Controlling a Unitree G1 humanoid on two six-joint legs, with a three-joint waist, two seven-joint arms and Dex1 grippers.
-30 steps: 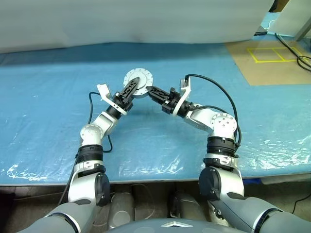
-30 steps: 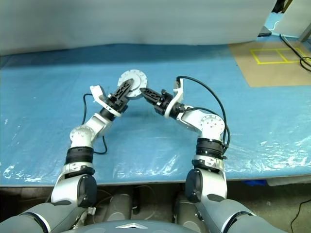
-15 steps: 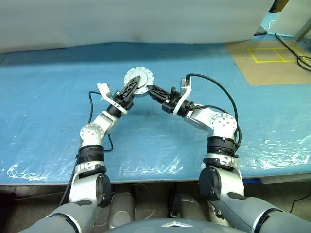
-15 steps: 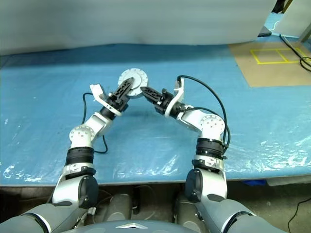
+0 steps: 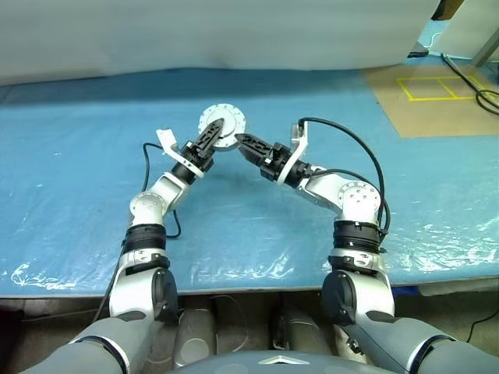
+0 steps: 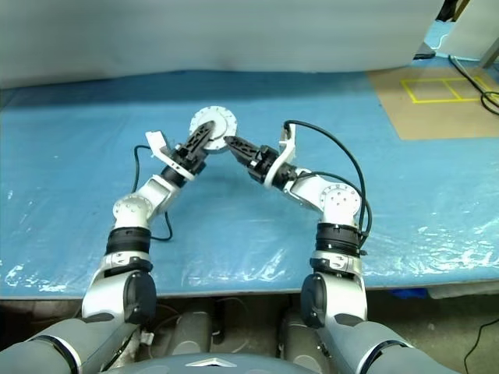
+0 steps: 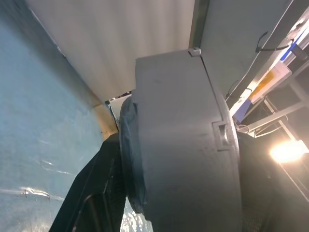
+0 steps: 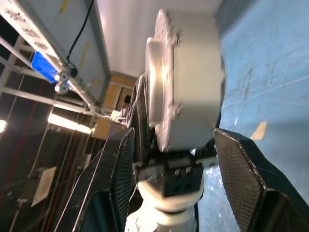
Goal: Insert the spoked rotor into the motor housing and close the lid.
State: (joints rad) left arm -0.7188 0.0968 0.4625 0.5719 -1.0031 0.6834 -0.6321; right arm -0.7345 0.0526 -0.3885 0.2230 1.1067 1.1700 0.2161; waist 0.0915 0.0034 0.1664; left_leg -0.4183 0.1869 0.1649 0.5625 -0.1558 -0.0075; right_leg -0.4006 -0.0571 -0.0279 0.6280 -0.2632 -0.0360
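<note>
Housing (image 5: 221, 126), with lid on, is held above the blue table (image 5: 78, 171), clamped in the left gripper (image 5: 212, 138). Right gripper (image 5: 240, 141) stands beside it, jaws parted around it, not touching. Recommend keeping left grip firm while right closes squarely.

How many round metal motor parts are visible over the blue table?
1: the motor housing, held above the table in the left tool. Other parts may be hidden inside it.
</note>
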